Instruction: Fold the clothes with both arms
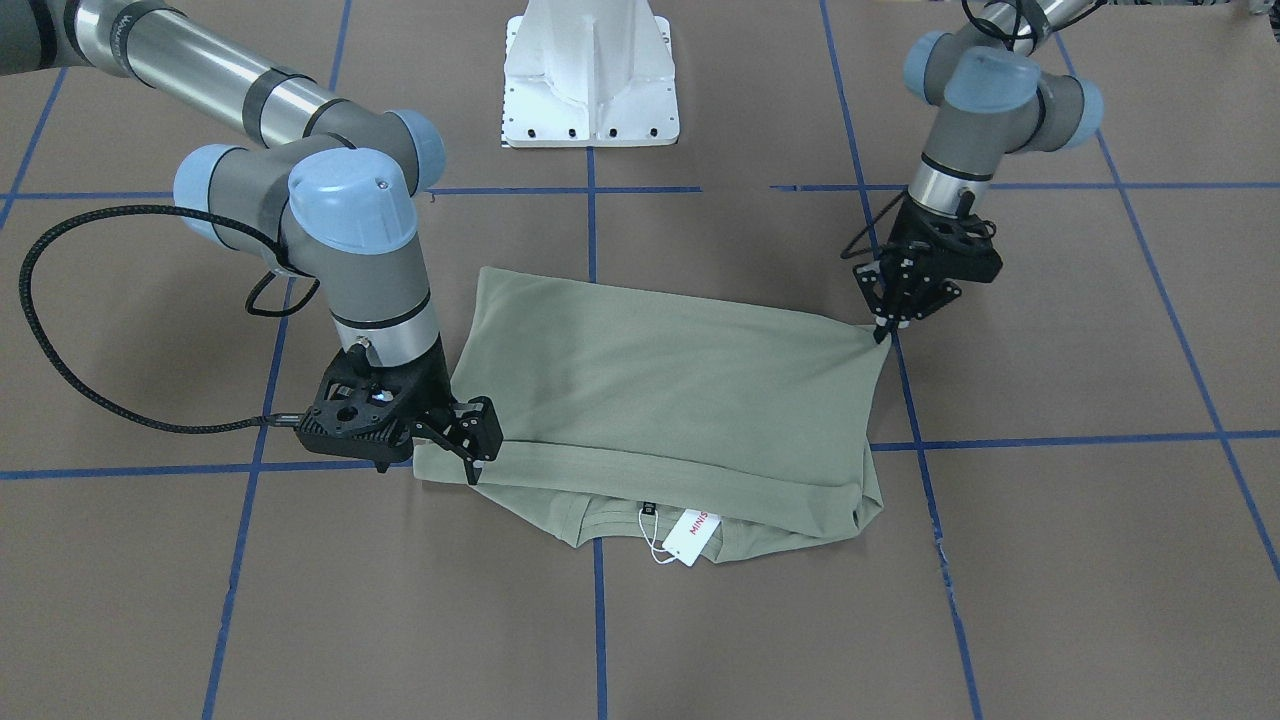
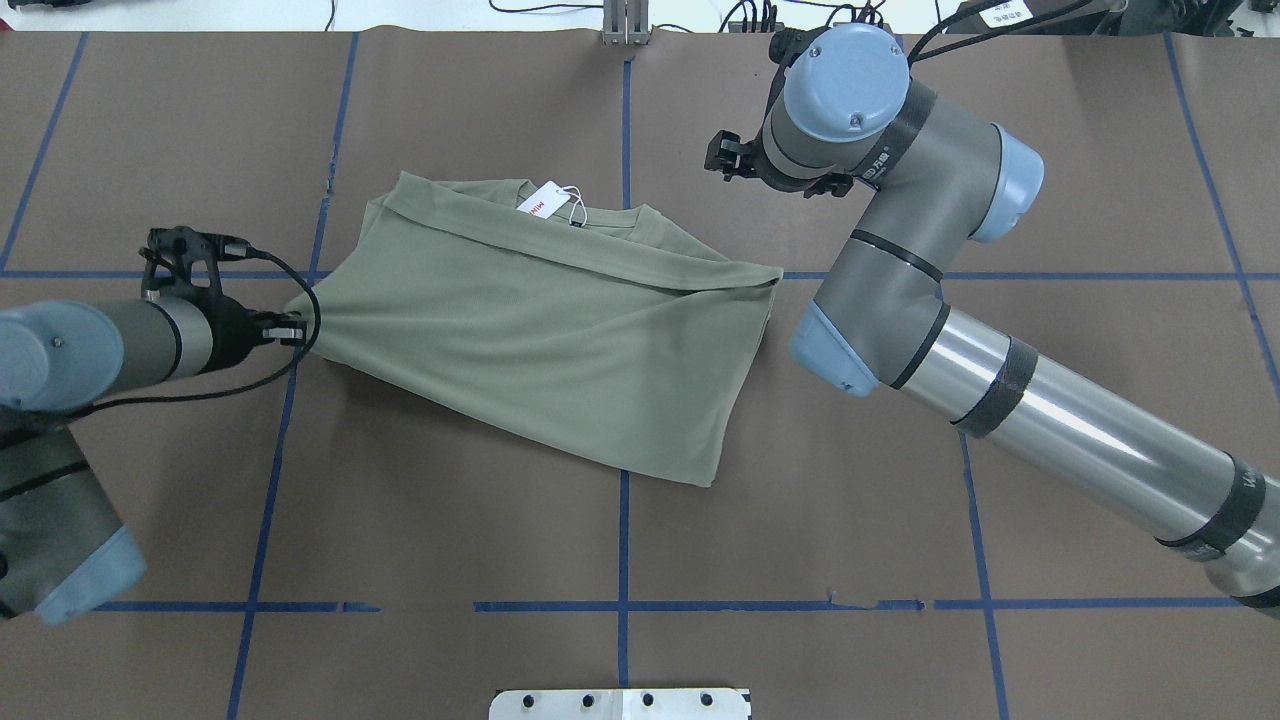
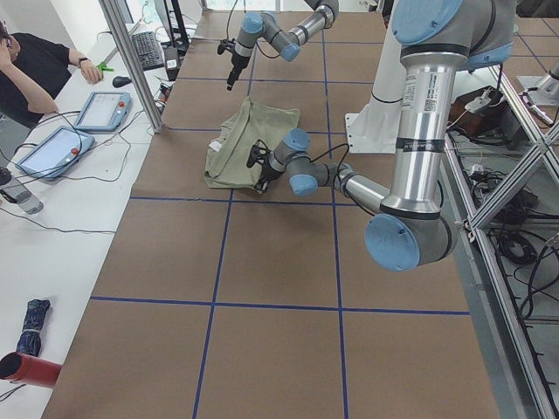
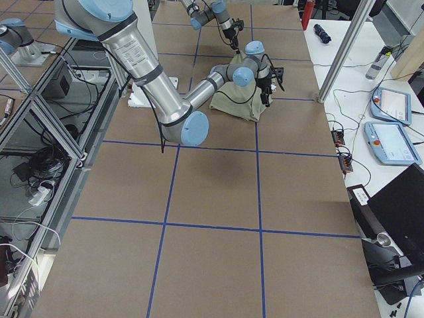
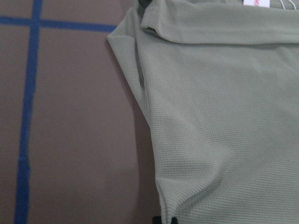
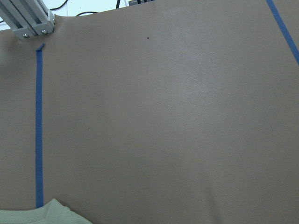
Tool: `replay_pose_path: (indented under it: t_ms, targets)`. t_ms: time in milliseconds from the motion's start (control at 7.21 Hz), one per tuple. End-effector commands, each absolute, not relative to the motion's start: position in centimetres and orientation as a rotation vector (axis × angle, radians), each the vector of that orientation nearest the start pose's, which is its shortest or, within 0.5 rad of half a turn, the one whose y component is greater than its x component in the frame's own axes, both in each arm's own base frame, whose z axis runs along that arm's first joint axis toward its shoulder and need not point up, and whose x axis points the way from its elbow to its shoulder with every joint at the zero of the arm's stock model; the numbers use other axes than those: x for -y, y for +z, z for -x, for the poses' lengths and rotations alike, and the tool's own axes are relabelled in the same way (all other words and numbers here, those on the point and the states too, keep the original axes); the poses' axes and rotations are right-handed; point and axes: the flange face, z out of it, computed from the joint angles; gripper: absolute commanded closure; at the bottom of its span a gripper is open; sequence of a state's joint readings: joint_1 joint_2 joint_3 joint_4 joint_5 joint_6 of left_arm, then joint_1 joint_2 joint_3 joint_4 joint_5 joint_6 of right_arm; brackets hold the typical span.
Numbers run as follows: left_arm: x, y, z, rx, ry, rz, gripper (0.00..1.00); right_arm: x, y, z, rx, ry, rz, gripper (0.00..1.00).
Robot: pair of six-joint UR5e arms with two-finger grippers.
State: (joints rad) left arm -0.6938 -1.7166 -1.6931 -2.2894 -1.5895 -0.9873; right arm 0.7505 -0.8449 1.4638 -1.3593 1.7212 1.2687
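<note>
Under shirt [image 1: 680, 400] fold, hang tag [image 1: 697, 537] partly hidden

- Bright, even light falls from overhead across the table [image 1: 1100, 560].
- Soft, narrow shadows hug the edge of the shirt [image 1: 660, 390].
- A white glare streak runs along the silver tube of the right arm [image 1: 200, 60].
- The left wrist view is close and slightly soft.
- Far things in the side views look small and coarse.
</note>
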Motion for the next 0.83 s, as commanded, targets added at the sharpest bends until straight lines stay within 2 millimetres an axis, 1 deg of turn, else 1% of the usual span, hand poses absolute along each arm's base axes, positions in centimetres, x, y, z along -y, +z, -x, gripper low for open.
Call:
replay_pose_path:
  t_ms: [0, 139, 278, 416, 555, 694]
  targets:
    - [62.0, 45.8, -37.0, -0.65, -0.114, -0.627, 1.0, 59.1, 24.5, 46.4, 0.795, 0.361, -0.292, 0.0]
    - [68.3, 44.7, -37.8, -0.613, -0.11, -0.652, 1.0, 59.1, 24.4, 46.4, 0.796, 0.361, -0.292, 0.0]
    - [71.9, 44.7, -38.5, -0.596, -0.1, -0.673, 1.0, 59.0, 24.0, 46.3, 0.803, 0.36, -0.296, 0.0]
    - [73.3, 44.8, -37.5, -0.565, -0.067, -0.688, 1.0, 58.8, 23.9, 46.3, 0.806, 0.358, -0.297, 0.0]
    - [73.5, 44.9, -36.6, -0.549, -0.032, -0.702, 1.0, 58.5, 23.9, 46.7, 0.807, 0.352, -0.293, 0.0]
    - [73.3, 43.7, -36.5, -0.576, -0.03, -0.733, 0.01, 57.2, 23.3, 48.4, 0.817, 0.339, -0.288, 0.0]
